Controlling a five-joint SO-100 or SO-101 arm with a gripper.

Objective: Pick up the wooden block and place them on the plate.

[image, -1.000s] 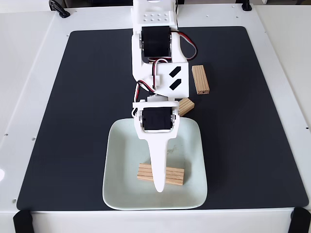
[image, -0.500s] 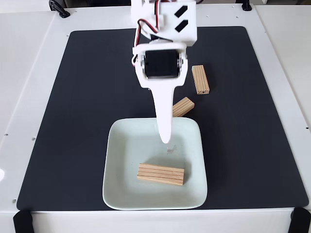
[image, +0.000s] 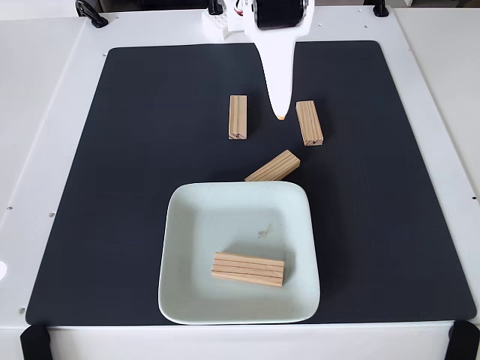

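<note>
The arm's upper body is cut off by the top edge of the fixed view. The hand (image: 279, 114) points down as one white wedge, so whether its fingers are parted cannot be told.

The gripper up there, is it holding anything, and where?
Nothing. The gripper hangs empty above the mat, between two blocks; one block lies on the plate.

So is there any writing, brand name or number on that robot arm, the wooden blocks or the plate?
None that can be read. The white tool, the four wooden blocks, such as the one on the plate, the plate and the black mat all show plain surfaces, apart from small dark marks on the near ends of two blocks on the mat. The faint mark near the plate's middle is a smudge, not text.
</note>
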